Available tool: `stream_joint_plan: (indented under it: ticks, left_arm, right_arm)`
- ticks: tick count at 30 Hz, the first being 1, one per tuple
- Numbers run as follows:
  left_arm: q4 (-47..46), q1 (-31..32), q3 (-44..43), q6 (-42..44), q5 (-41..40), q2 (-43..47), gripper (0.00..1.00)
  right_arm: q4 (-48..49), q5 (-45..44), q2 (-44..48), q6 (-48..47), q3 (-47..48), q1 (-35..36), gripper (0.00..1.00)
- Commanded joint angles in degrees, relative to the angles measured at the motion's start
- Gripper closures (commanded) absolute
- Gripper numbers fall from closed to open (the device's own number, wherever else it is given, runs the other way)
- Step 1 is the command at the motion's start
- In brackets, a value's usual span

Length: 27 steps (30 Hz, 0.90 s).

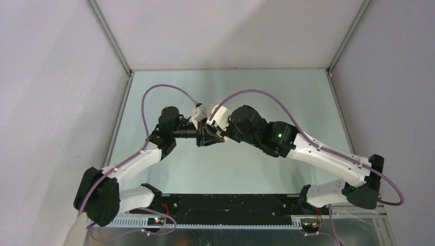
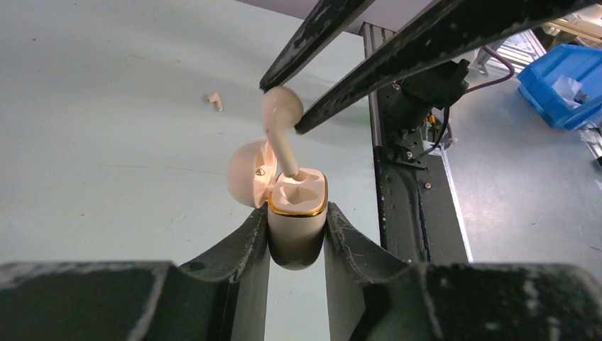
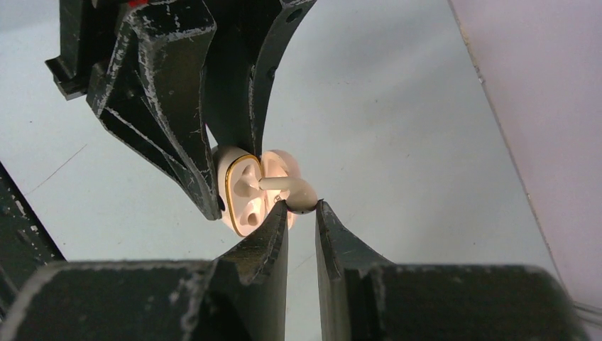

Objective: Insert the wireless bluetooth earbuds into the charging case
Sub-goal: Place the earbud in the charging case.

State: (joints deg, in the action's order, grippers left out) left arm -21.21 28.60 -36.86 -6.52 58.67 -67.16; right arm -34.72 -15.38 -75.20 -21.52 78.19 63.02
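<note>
Right tool (image 2: 282, 106), entering from the top centre of the left-wrist view: closed on the rounded head of an off-white, glossy plastic stemmed earbud (image 2: 287, 152). The stem tip sits in the mouth of one socket, leaning toward the upper left; the head stands clear above the rim, so the earbud is not seated.

Left tool (image 2: 297, 213), lower centre: clamped on both flanks of the off-white, rounded plastic charging case with a gold rim (image 2: 297, 241), mouth facing up, its domed hinged lid (image 2: 245, 174) swung open to the left.

To seat the earbud well, the right tool should first bring the stem into line with the socket, then press along the stem only, while the left tool serves as a steady counter-hold. A sideways push would likely lever the case in its clamp or slip the smooth head from its narrow pinch. The fingers should keep off the lid.

Upper left: a second small off-white earbud (image 2: 214, 101) lies on the pale green tabletop (image 2: 106, 149), well apart from the case.
</note>
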Motion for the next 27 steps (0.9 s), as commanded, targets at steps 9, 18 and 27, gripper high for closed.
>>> stream_joint_plan:
  ticks: [9, 18, 27]
  left_arm:
    - [-3.45, 0.23, -1.85, -2.12, 0.34, 0.25, 0.87]
    - [-4.68, -0.01, -1.78, -4.61, -1.22, 0.34, 0.89]
    - [-6.19, -0.33, -1.25, -5.82, -1.47, 0.53, 0.90]
  right_arm:
    - [3.58, -3.38, -1.56, 0.77, 0.27, 1.80, 0.80]
    - [3.74, -4.35, -2.79, 1.30, 0.25, 2.32, 0.80]
    - [3.38, -3.71, -3.33, 1.75, -0.05, 3.05, 0.80]
